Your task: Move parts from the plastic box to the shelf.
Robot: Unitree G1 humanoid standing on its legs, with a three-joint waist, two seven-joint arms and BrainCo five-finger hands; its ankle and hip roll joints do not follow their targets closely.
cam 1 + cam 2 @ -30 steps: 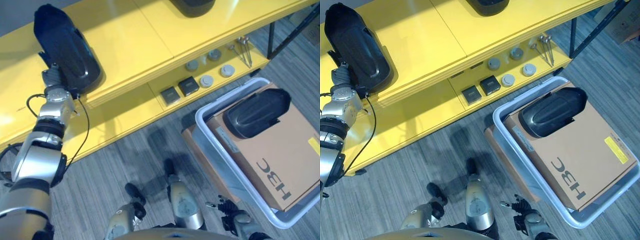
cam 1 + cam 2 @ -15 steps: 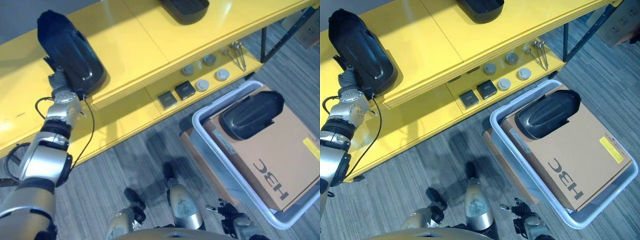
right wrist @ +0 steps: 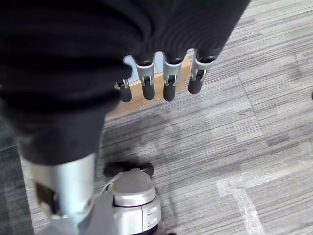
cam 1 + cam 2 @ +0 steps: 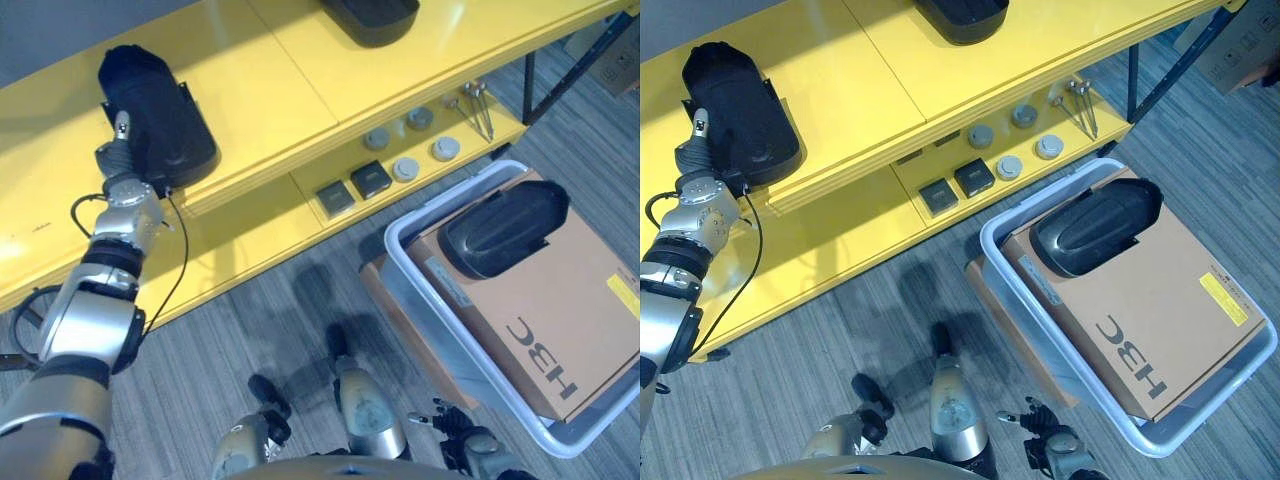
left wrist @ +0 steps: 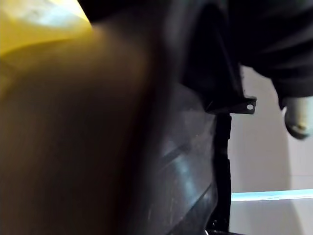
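three black parts [image 4: 737, 118] (two on shelf [image 4: 870, 75]), one plastic box [image 4: 1012, 268].

black part [image 4: 158, 122] flat on shelf [image 4: 270, 90] | black part [image 4: 508, 228] in plastic box [image 4: 420, 285]

Floor [image 4: 790, 370]: grey striped carpet. Lower level of yellow rack: two small dark square blocks [image 4: 955, 186] side by side, four grey round discs [image 4: 1015, 140] near them in two pairs, and long metal bolts [image 4: 1080, 100] at the far end. Cardboard box [image 4: 1235, 50] at the upper right corner, on the floor.
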